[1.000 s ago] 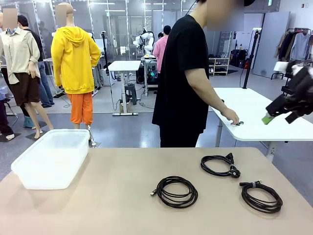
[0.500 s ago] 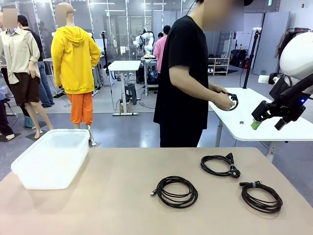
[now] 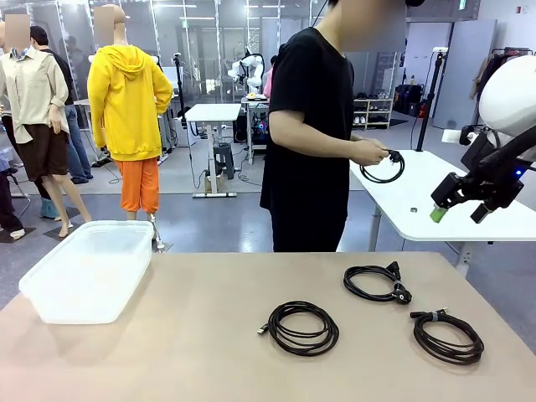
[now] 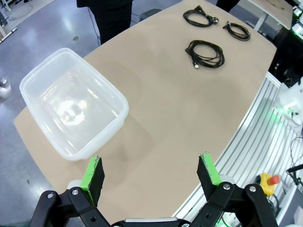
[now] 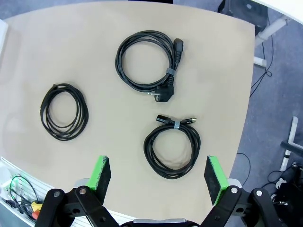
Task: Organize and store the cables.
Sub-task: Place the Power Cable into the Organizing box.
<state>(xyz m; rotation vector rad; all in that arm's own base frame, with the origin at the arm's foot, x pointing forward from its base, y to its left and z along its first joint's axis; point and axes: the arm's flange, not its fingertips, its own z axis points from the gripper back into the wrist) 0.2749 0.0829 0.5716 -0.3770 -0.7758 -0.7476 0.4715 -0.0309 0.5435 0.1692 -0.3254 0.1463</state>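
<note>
Front view gives us three coiled cables lying apart from one another on the tan table (image 3: 167, 335): a thin coil (image 3: 301, 328) near the middle, a coil with chunky plugs (image 3: 375, 283) beyond it to the right, and a tied coil (image 3: 446, 337) close to the right edge. A person at the far side holds a fourth coil (image 3: 383, 167) in one hand (image 3: 368, 152), up in the air beside a white table (image 3: 402, 201). We see our right gripper (image 3: 457, 209) hanging high at the right, well above the tabletop. Its wrist view looks down on the three coils between fingers spread wide and holding nothing. Our left gripper (image 4: 151, 163) is spread just as wide and grips nothing, hovering over the near left part of the table, with the clear plastic bin (image 4: 71, 104) standing on the table ahead of it.
</note>
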